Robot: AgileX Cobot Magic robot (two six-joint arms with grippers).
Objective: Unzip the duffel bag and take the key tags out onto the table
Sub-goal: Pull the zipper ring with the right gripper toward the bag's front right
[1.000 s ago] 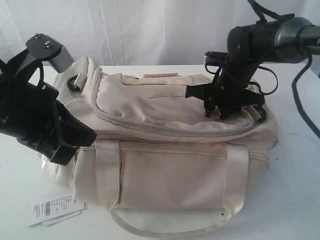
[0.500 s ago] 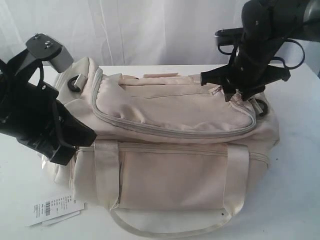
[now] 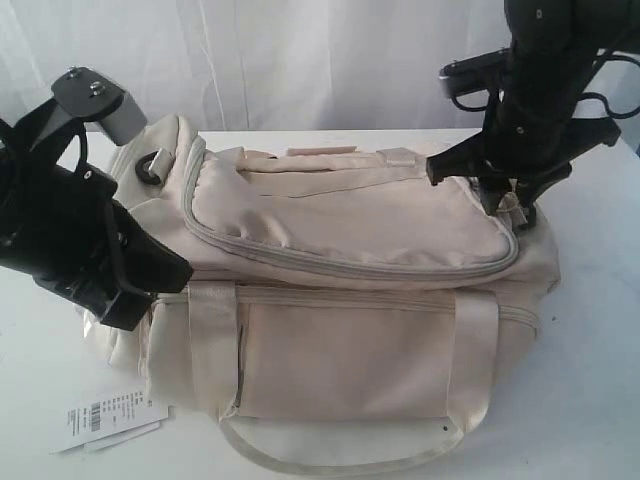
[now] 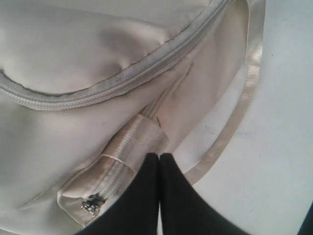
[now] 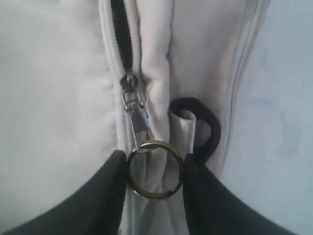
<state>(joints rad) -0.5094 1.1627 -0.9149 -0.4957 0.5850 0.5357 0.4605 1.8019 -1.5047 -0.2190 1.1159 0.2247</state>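
The cream duffel bag lies on the white table. At the bag's right end my right gripper is shut on the metal pull ring of the curved top zipper, with a finger on each side of the ring. Behind the slider the zipper shows a dark open gap. My left gripper is shut at the bag's left end, its tips together over a webbing strap with nothing seen between them. The key tags are hidden.
A white barcode label lies on the table at the bag's front left corner. A webbing handle loops out in front of the bag. The front pocket's zipper pull sits close to my left fingers. A white curtain hangs behind.
My right gripper has moved right and slightly up along the top zipper to the bag's right end, taking the ring with it. The left arm has not moved.
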